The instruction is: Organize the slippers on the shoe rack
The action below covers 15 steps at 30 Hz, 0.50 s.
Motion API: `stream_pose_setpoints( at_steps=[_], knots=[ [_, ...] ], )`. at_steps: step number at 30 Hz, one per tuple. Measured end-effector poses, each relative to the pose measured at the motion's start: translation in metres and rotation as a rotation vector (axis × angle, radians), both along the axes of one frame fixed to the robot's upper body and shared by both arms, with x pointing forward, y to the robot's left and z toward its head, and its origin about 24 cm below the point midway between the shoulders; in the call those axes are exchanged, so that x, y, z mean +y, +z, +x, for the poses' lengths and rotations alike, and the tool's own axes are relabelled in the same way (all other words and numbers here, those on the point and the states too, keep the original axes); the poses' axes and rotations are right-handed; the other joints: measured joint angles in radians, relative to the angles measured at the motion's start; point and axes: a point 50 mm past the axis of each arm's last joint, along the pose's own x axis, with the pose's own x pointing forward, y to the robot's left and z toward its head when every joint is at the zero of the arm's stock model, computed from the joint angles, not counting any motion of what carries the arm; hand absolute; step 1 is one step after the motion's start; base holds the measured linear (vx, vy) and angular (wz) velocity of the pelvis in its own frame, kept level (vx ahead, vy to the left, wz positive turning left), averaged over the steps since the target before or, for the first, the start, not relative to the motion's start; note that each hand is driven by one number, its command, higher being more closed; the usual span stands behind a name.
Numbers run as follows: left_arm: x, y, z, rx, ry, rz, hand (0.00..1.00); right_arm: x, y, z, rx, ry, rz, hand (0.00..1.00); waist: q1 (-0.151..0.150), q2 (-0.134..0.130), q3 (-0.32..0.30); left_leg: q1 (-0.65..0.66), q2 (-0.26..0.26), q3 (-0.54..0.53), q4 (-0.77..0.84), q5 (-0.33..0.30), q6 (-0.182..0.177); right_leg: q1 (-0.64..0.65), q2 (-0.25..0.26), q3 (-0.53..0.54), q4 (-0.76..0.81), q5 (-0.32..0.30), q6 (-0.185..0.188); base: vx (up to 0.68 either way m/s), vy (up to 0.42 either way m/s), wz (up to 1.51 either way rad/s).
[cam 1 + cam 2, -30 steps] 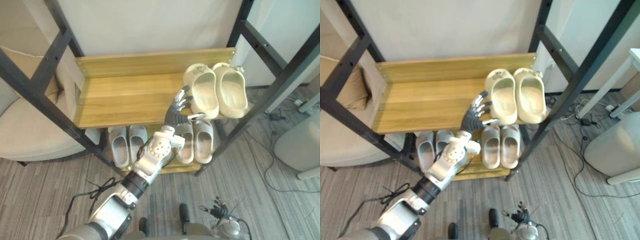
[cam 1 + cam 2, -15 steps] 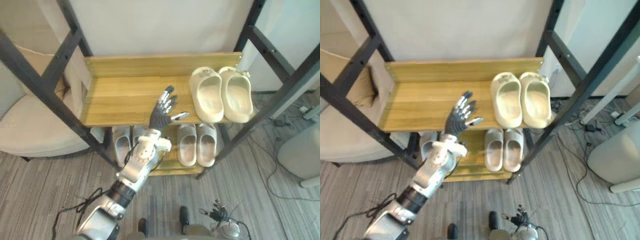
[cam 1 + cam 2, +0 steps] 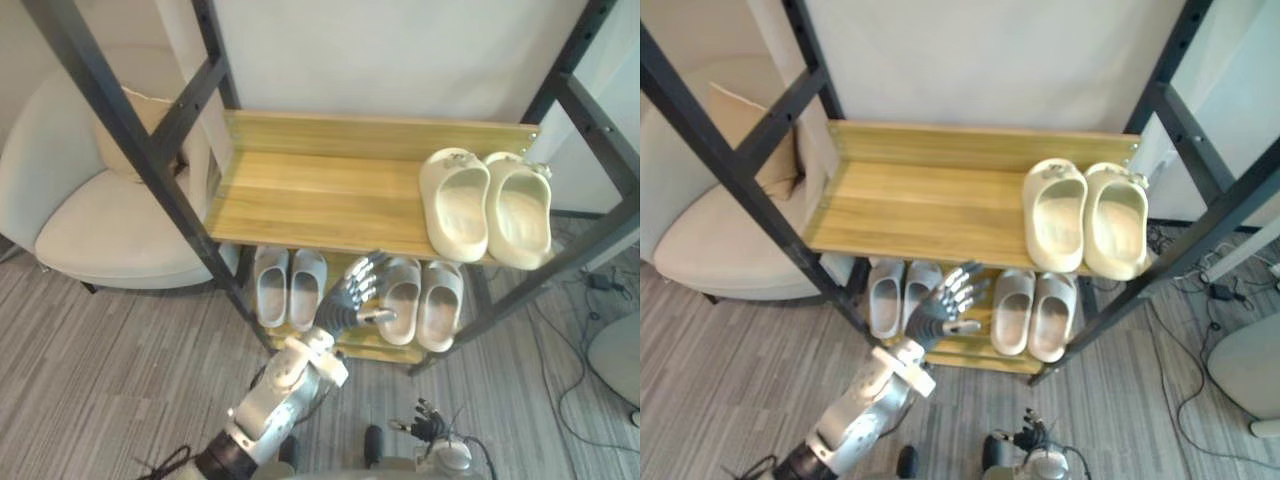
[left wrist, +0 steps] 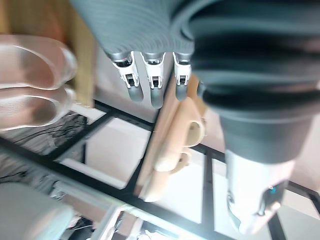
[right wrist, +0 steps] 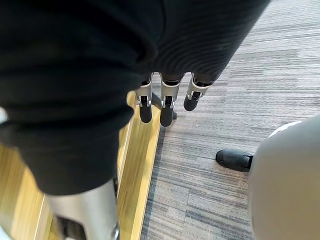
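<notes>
Cream slippers [image 3: 485, 205] sit paired at the right end of the shoe rack's [image 3: 320, 190] upper shelf, and you have the left hand [image 3: 347, 305] hovering empty, fingers spread, before the lower shelf between its grey pair [image 3: 288, 288] and beige pair [image 3: 420, 300], the right hand [image 5: 166, 107] hanging low, fingers loosely straight.

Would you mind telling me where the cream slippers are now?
In the left eye view the cream slippers sit side by side at the right end of the upper wooden shelf, above a pale pair on the lower shelf.
</notes>
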Motion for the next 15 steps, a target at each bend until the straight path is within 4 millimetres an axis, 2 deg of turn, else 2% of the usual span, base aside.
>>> stream_pose_setpoints(
  at_steps=[2,4,5,7,8,9,10,12,15],
  knots=[
    [0.008,-0.023,-0.007,0.087,0.006,0.051,0.0,0.0,0.001,0.002,-0.003,0.009,-0.006,0.0,0.005,0.002,-0.001,0.002,0.0,-0.006,0.0,0.0,0.0,0.005,0.0,-0.005,0.002,-0.002,0.0,0.0,-0.006,0.09],
    [0.025,-0.058,-0.014,0.2,0.059,0.166,0.0,0.0,0.0,0.001,0.0,0.029,-0.02,0.0,0.004,-0.001,-0.003,0.002,-0.001,-0.023,0.001,0.001,-0.001,0.012,-0.001,-0.02,0.002,-0.006,-0.001,-0.01,-0.012,0.17],
    [0.029,-0.064,-0.015,0.219,0.072,0.19,0.0,0.0,0.0,0.001,0.001,0.029,-0.021,0.0,0.004,-0.001,-0.003,0.001,-0.001,-0.025,0.001,0.001,-0.001,0.012,-0.001,-0.022,0.002,-0.006,-0.002,-0.01,-0.01,0.13],
    [0.053,-0.094,-0.023,0.313,0.14,0.323,0.0,0.0,0.0,0.0,0.007,0.029,-0.021,0.0,0.007,-0.003,-0.005,0.002,-0.001,-0.028,0.002,0.001,-0.002,0.016,0.0,-0.026,0.001,-0.009,-0.003,-0.01,-0.008,0.06],
    [0.058,-0.099,-0.024,0.331,0.152,0.346,0.0,-0.001,-0.001,0.0,0.008,0.028,-0.021,0.0,0.006,-0.003,-0.005,0.002,-0.001,-0.029,0.002,0.001,-0.002,0.017,0.0,-0.028,0.001,-0.009,-0.003,-0.01,-0.007,0.07],
    [0.07,-0.112,-0.027,0.388,0.198,0.391,0.0,-0.001,-0.001,-0.001,0.011,0.027,-0.022,0.0,0.006,-0.004,-0.005,0.006,-0.002,-0.034,0.003,0.001,-0.002,0.023,0.0,-0.032,0.0,-0.011,-0.002,-0.01,-0.004,0.07],
    [0.073,-0.115,-0.028,0.401,0.209,0.403,0.0,-0.001,-0.001,-0.002,0.012,0.027,-0.022,0.0,0.006,-0.005,-0.005,0.007,-0.002,-0.035,0.003,0.001,-0.002,0.025,0.0,-0.033,0.0,-0.012,-0.002,-0.01,-0.008,0.14],
    [0.097,-0.137,-0.036,0.494,0.303,0.521,0.0,-0.001,-0.005,-0.01,0.044,0.019,-0.021,0.0,0.005,-0.014,-0.012,0.01,-0.003,-0.051,0.002,0.001,-0.002,0.036,0.0,-0.051,0.0,-0.019,-0.002,0.0,-0.012,0.18],
    [0.121,-0.158,-0.053,0.614,0.386,0.628,0.0,-0.005,-0.006,-0.013,0.053,-0.015,-0.022,0.0,0.007,-0.021,-0.016,0.017,-0.003,-0.051,0.002,-0.001,-0.003,0.042,0.0,-0.051,0.0,-0.023,0.0,0.0,-0.003,0.03]
  ],
)
